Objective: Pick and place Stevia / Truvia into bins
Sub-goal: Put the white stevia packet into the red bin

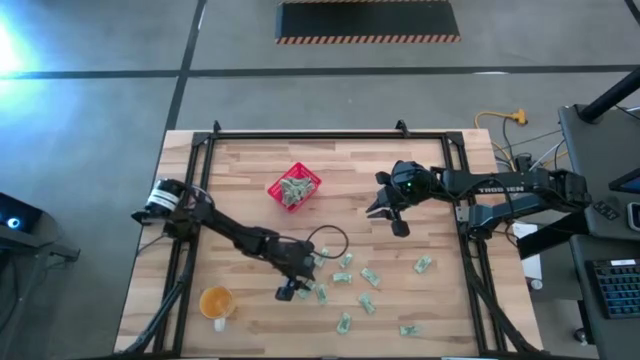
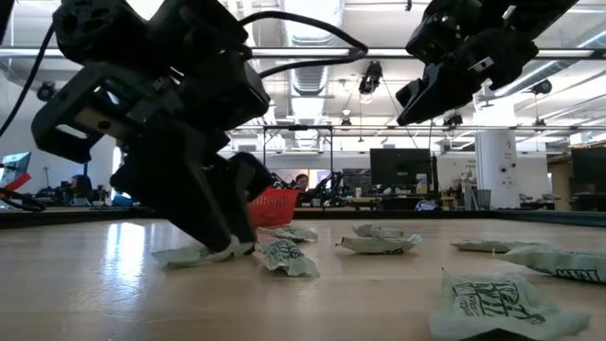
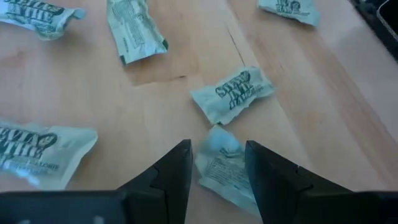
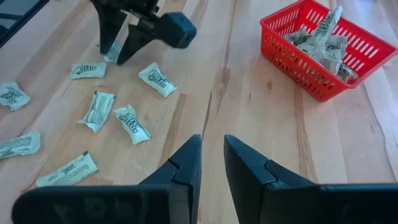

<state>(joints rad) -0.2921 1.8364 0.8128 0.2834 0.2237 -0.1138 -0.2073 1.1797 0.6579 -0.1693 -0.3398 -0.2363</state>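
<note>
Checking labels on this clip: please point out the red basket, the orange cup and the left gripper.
red basket (image 1: pixel 309 178): high view, its far-right rim.
orange cup (image 1: pixel 216 301): high view, centre of its opening.
left gripper (image 3: pixel 216 163): left wrist view, midway between its fingertips.

The wooden table (image 1: pixel 250 190) is made of light planks, and a black metal frame (image 1: pixel 330 137) runs along its edges. An orange round cup (image 1: pixel 216 301) stands on the table near the front left corner. On the grey floor beyond the table lies a dark mat with a striped yellow and black border (image 1: pixel 368 21). To the right of the table there are some cables with a yellow plug (image 1: pixel 517 117), and a keyboard (image 1: pixel 612 285) is at the right edge. In the low view, the room behind shows monitors (image 2: pixel 395 169), a white pillar (image 2: pixel 492 169) and ceiling pipes (image 2: pixel 312 71).
</note>
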